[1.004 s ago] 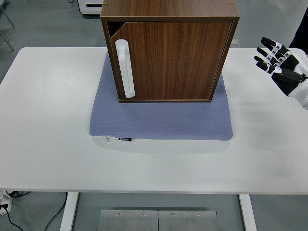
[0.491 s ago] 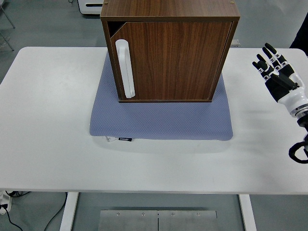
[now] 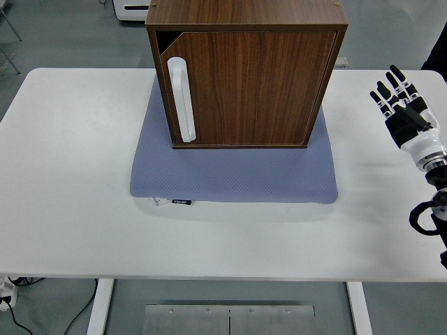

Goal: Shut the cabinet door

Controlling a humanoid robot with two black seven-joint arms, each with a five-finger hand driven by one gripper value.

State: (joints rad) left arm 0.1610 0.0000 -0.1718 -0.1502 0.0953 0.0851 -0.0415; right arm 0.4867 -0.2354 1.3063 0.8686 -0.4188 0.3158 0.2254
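Observation:
A dark wood cabinet stands on a blue-grey mat at the middle back of the white table. Its door sits flush in the front, with a white bar handle along its left edge and a cut-off top left corner showing a dark gap. My right hand hovers to the right of the cabinet, well apart from it, fingers straight and spread, holding nothing. The left arm is not seen.
The mat spreads out in front of the cabinet, with a small label at its front left edge. A white object stands on the floor beyond the table, top left. Grey floor surrounds the table.
My right hand has drawn back down and to the right, away from the cabinet, and turned its fingers upward. The cabinet and door look the same.

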